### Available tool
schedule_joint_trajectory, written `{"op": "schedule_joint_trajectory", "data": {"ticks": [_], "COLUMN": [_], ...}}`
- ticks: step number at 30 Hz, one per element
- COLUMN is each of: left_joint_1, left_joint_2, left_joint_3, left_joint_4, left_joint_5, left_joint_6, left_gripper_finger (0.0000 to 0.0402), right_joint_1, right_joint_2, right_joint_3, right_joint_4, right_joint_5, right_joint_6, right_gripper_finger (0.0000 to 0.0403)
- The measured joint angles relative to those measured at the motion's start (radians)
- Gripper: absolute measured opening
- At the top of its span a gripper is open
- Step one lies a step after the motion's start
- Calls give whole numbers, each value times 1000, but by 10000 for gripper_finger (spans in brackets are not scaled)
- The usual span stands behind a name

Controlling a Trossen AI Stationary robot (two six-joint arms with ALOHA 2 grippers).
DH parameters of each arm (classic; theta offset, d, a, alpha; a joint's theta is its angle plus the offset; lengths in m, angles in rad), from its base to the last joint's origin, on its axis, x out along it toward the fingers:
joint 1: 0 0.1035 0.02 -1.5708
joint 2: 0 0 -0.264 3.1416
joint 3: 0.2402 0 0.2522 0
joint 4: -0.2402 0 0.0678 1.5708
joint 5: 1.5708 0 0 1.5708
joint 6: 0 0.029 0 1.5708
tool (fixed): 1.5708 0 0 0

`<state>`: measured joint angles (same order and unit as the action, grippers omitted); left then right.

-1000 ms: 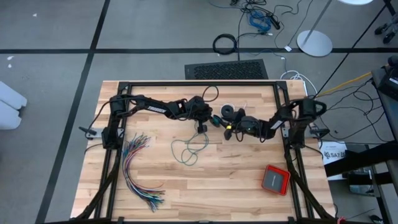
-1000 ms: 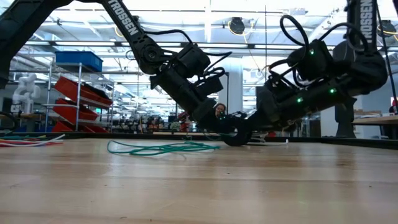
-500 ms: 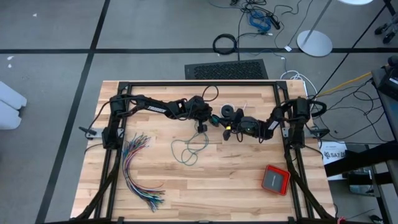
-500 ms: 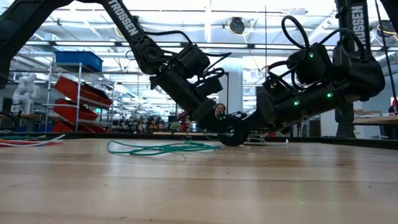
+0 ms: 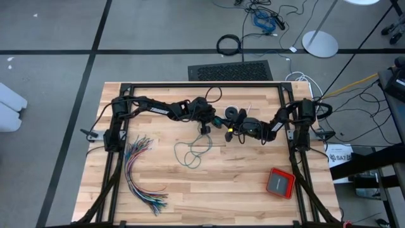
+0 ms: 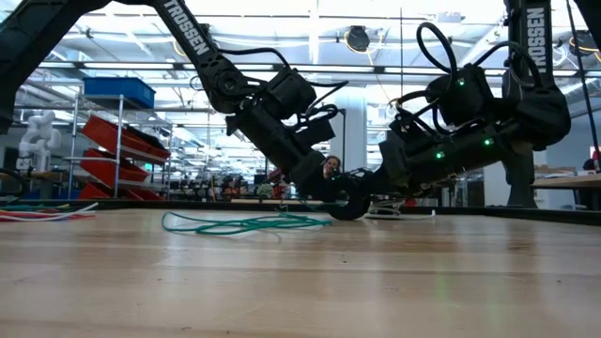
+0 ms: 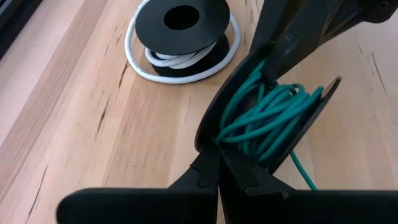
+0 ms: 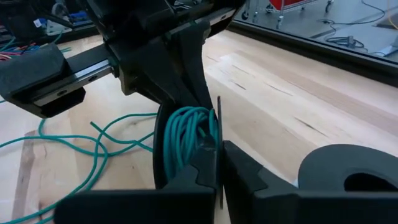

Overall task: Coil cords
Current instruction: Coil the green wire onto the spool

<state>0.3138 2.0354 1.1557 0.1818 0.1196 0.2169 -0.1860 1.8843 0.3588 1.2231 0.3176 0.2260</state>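
Teal cord (image 7: 267,121) half wound on black spool (image 5: 219,123) at table (image 5: 253,190) centre, pinched from both sides by shut left hand (image 7: 219,163) and right hand (image 8: 219,163); next, probably winding slack trailing toward 7 o'clock.

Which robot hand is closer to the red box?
Right. The right gripper sits up-table and left of the red box; the left gripper lies farther beyond, by the green cord.
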Motion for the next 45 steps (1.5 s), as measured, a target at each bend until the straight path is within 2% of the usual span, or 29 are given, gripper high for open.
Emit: {"op": "schedule_joint_trajectory", "data": {"ticks": [9,14,21,29,36,45], "left_joint_1": [0,11,38,66,84,67], "left_joint_2": [0,-9,-76,-200,-225,-234], "left_joint_3": [0,1,2,2,1,0], "left_joint_4": [8,14,-11,-137,-238,-178], "left_joint_5": [-15,-18,-17,-15,-73,-68], "left_joint_6": [9,20,25,75,85,77], "left_gripper_finger": [1,28,72,75,75,76], "right_joint_1": [-1,-3,-21,-39,-39,-40], "right_joint_2": [-16,-68,-187,-335,-468,-629], "right_joint_3": [0,-20,-55,-89,-98,-98], "right_joint_4": [-5,-2,5,-1,-36,-104], "right_joint_5": [-2,16,23,16,16,17], "right_joint_6": [-33,-66,-125,-189,-248,-321], "right_gripper_finger": [1,0,0,0,0,0]}}
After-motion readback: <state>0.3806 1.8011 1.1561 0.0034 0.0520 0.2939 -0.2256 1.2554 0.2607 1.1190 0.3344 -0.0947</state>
